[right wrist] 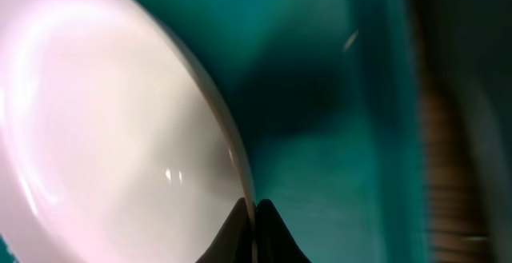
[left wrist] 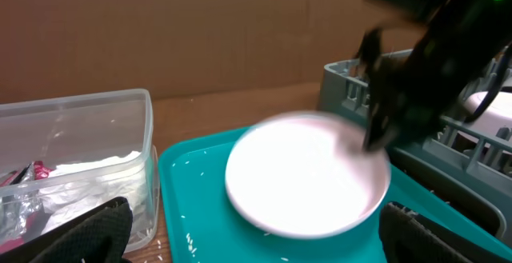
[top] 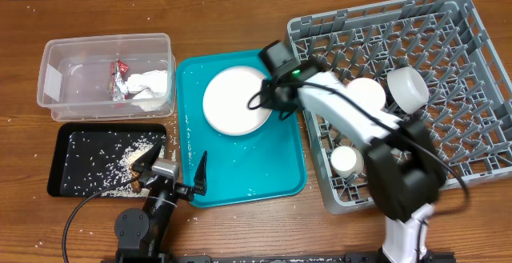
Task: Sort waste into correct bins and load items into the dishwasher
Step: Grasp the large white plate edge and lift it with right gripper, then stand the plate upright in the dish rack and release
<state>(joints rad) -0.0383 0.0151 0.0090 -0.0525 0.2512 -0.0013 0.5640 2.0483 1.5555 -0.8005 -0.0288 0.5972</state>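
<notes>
The round white plate [top: 234,101] is held up above the teal serving tray [top: 240,179]. My right gripper [top: 276,101] is shut on the plate's right rim, which sits between the fingertips in the right wrist view [right wrist: 254,215]. The plate [left wrist: 308,175] looks blurred in the left wrist view. My left gripper [top: 174,171] is open and empty over the tray's front left corner. The clear tub [top: 56,79] holds the red wrapper [top: 120,77] and the white tissue [top: 152,83]. The black tray [top: 68,139] holds rice grains [top: 132,157]. The chopsticks are out of view.
The grey dish rack [top: 448,23] stands at the right and holds a white bowl [top: 368,93], a pale grey bowl [top: 408,87] and a small white cup [top: 346,161]. Loose rice grains lie on the teal tray and on the wood around the bins.
</notes>
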